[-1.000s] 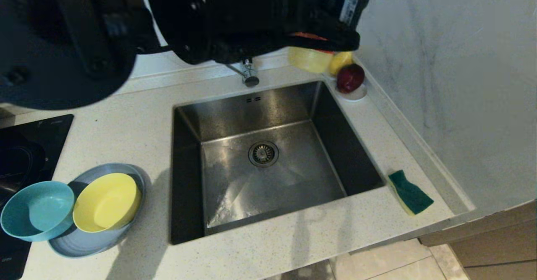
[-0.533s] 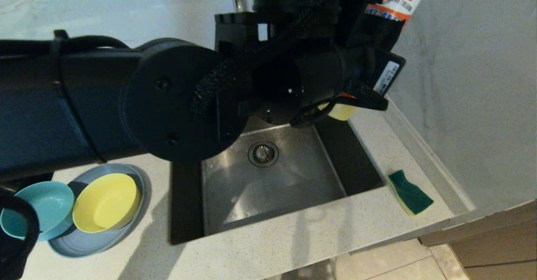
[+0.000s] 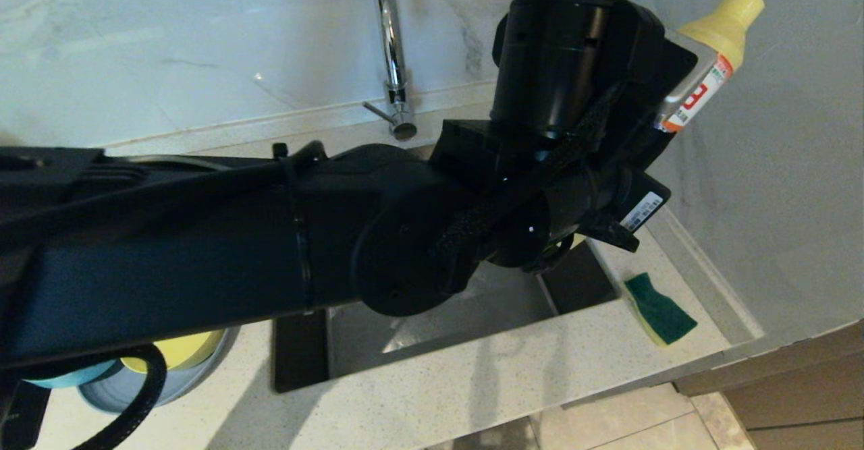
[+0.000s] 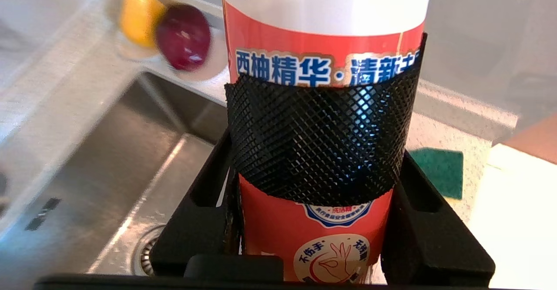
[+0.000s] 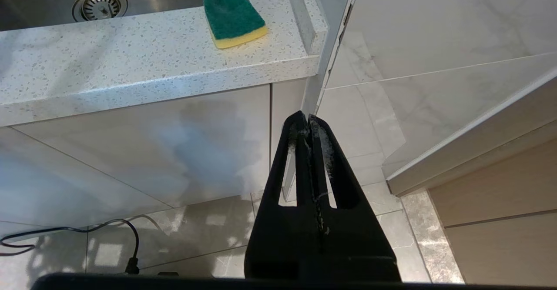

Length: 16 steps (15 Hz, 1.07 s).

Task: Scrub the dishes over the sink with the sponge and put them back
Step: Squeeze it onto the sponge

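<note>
My left gripper [image 4: 317, 151] is shut on a red and white detergent bottle [image 4: 324, 29] with a black mesh sleeve, held above the sink's right side. In the head view the bottle's yellow cap [image 3: 725, 15] points up toward the right wall. The sponge [image 3: 659, 308], green over yellow, lies on the counter right of the sink [image 3: 432, 328]. My left arm hides most of the dishes. Only slivers of the yellow bowl [image 3: 182, 352], teal bowl [image 3: 67, 374] and grey plate [image 3: 135, 392] show at the lower left. My right gripper [image 5: 308, 122] hangs shut and empty out past the counter edge.
The chrome tap [image 3: 391, 52] rises behind the sink. A white saucer with a red apple [image 4: 182, 35] and a yellow fruit [image 4: 139, 14] sits at the sink's far right corner. A marble wall runs along the right. A cable [image 5: 87, 231] lies on the floor.
My left arm has swung down across the head view, now covering the drain and most of the dishes. The bottle has come down so its yellow cap shows. The right arm has not moved.
</note>
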Available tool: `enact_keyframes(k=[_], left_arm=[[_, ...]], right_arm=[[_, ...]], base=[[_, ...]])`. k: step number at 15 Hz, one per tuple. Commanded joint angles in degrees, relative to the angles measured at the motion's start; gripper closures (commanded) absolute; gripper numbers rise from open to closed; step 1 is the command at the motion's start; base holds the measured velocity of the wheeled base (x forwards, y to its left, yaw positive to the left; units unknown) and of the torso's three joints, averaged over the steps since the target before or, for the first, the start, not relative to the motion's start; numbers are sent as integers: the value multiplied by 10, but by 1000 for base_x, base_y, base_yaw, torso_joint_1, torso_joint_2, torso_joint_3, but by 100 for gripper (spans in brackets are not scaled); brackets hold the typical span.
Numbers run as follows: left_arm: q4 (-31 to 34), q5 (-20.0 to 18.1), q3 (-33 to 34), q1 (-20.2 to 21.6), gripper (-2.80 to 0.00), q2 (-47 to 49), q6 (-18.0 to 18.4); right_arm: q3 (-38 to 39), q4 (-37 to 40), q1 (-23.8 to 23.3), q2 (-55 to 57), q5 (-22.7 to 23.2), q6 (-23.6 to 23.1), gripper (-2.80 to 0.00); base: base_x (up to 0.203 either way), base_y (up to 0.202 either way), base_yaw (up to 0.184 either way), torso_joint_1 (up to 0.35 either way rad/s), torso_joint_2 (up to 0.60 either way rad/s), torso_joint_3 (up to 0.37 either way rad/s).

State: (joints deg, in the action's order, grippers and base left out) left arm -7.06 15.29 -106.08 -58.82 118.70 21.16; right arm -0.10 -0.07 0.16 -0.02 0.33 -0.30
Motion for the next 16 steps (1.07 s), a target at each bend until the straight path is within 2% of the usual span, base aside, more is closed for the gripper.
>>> enact_keyframes(k=[1, 5, 9, 11, 16], left_arm=[[0, 0, -3, -2, 0, 24, 1], [8, 2, 18, -8, 0, 24, 16], [18, 4, 28, -8, 0, 22, 93], [49, 9, 23, -8, 0, 22, 123], [98, 25, 1, -8, 0, 38, 174]], right_arm=[[0, 0, 0, -1, 0, 0, 0], [0, 0, 0, -1, 0, 0, 0], [0, 0, 0, -1, 0, 0, 0], [0, 0, 0, -1, 0, 0, 0], [0, 0, 0, -1, 0, 0, 0]], base=[[0, 0, 0, 0, 0, 0], [0, 0, 0, 0, 0, 0], [0, 0, 0, 0, 0, 0], [0, 0, 0, 0, 0, 0], [0, 0, 0, 0, 0, 0]])
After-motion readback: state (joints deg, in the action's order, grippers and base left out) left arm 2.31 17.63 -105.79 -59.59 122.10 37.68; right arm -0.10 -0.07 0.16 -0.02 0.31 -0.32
